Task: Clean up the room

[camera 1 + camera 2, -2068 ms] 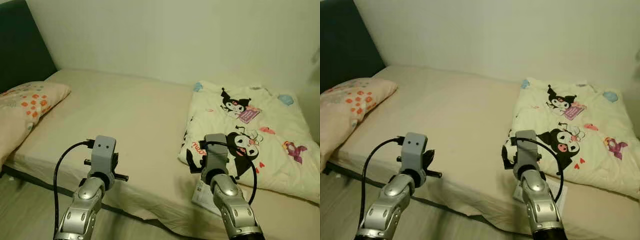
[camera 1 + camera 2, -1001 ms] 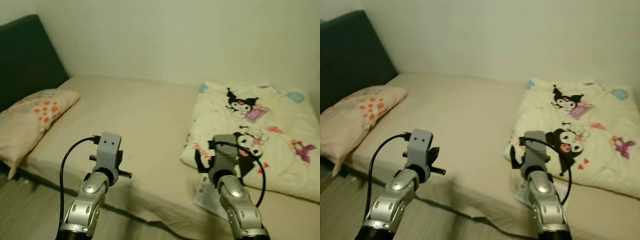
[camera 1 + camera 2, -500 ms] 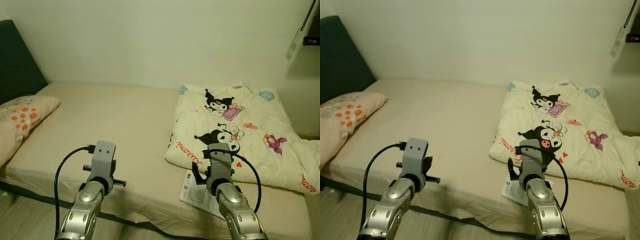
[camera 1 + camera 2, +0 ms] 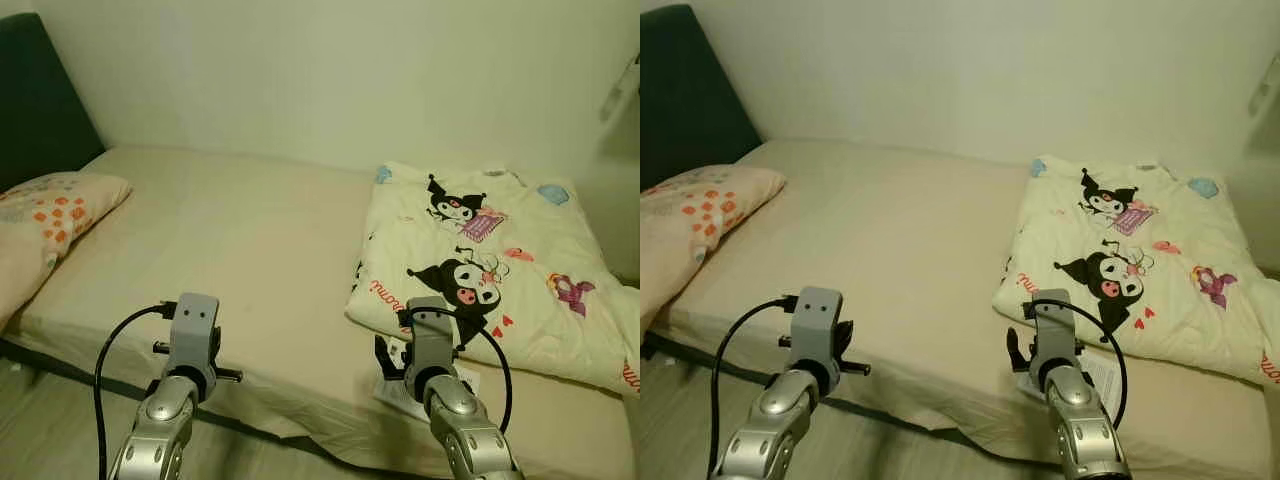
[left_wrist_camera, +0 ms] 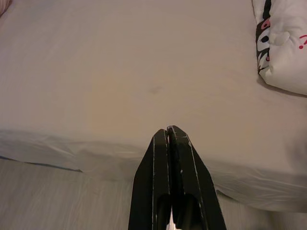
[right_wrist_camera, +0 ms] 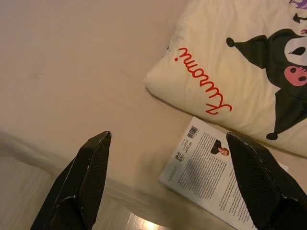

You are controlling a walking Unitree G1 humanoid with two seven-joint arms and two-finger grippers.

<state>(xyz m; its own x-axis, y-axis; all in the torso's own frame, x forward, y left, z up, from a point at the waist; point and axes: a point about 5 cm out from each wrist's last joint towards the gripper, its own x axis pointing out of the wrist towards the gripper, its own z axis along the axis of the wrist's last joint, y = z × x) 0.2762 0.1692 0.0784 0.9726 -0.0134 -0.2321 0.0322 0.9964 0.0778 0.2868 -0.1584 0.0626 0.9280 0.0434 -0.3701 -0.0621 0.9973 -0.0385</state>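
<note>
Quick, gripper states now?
Left gripper: closed, holding nothing, at the bed edge.
Right gripper: open, empty, above the booklet.

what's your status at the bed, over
Left pincer shut, empty, at the bed's edge. Right pincer open above the booklet beside the folded blanket. Nothing in the way.

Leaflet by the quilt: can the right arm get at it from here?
Probably yes. The right gripper hangs open just above the leaflet, which lies flat on the bed near its edge. Only its far edge slips under the folded quilt.
</note>
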